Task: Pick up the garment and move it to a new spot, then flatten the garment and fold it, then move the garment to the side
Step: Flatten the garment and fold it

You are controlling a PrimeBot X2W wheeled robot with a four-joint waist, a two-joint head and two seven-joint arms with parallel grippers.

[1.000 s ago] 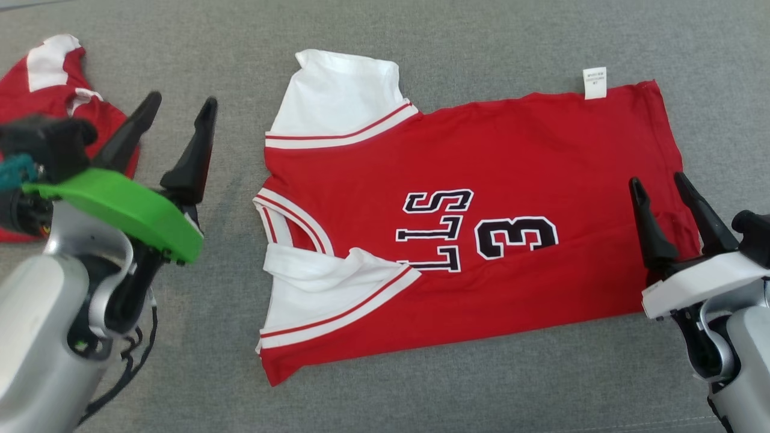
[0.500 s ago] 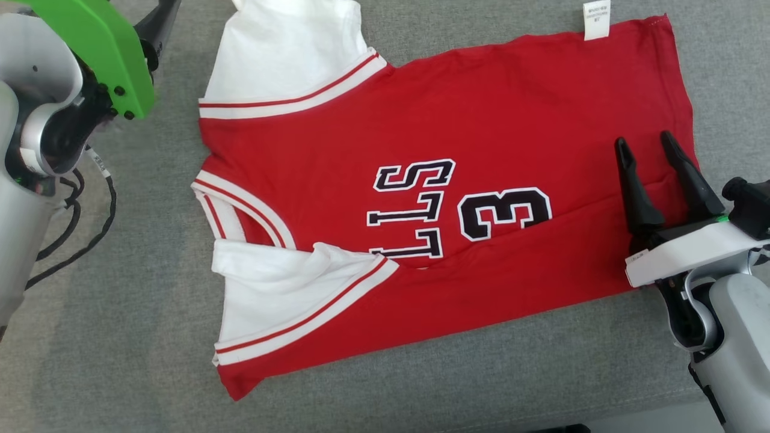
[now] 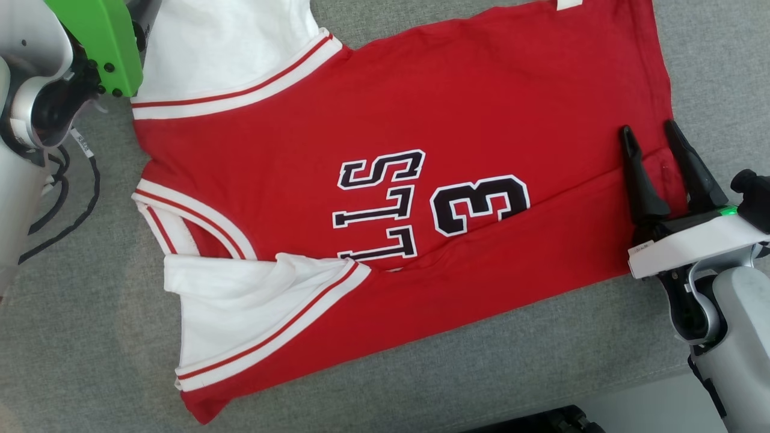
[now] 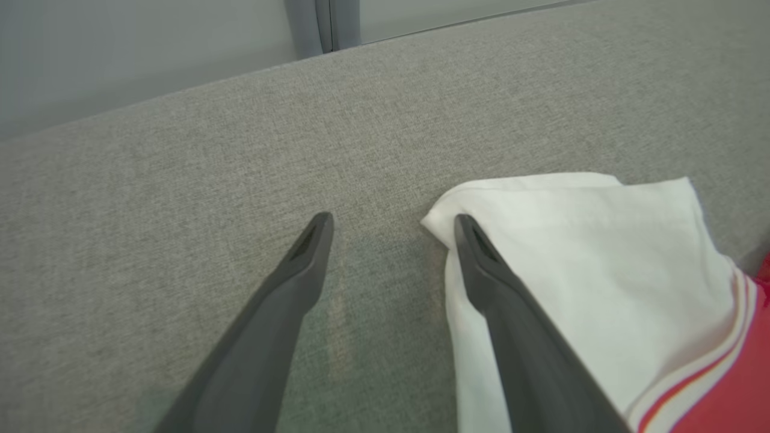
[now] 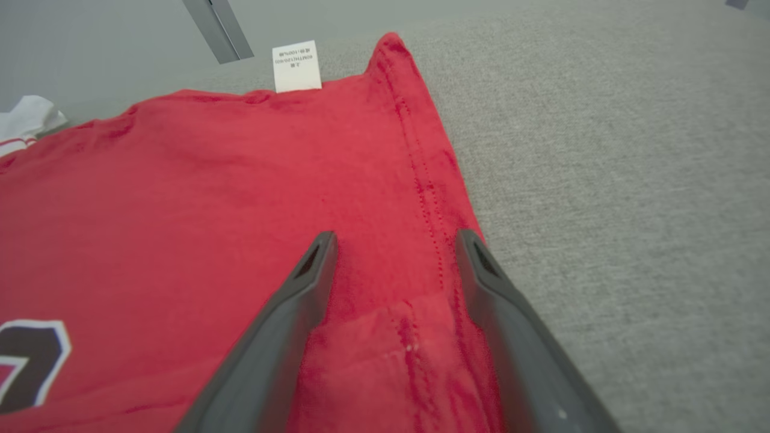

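Nearest the robot, the grey woven fabric surface [image 3: 90,337] carries the red short-sleeved basketball-style jersey [image 3: 481,108], which lies with its near side folded over onto the front, its neck toward the robot's left and its hem toward the right. The near white sleeve with red-striped cuff [image 3: 240,319] is rumpled and folded partly onto the chest. The edge of the folded-over side runs along the body, across the lettering and the "3". The right gripper [image 3: 648,127] sits at the hem end with its two dark fingers apart and nothing between them but cloth below (whether the tips touch the fabric cannot be told). In the right wrist view the stitched hem line runs between them. Mid-garment: black, white-edged lettering and numeral "3" [image 3: 481,204], and at the left the white-and-red trimmed neckline [image 3: 180,219]. Black cables [image 3: 60,198] hang beside the left arm's green wrist plate [image 3: 99,42]. Farther back, the left gripper [image 4: 392,219] is spread wide and empty, one finger over the corner of the far white sleeve [image 4: 601,252] and the other over bare grey fabric. A small white care label [image 5: 296,66] projects from the far edge.
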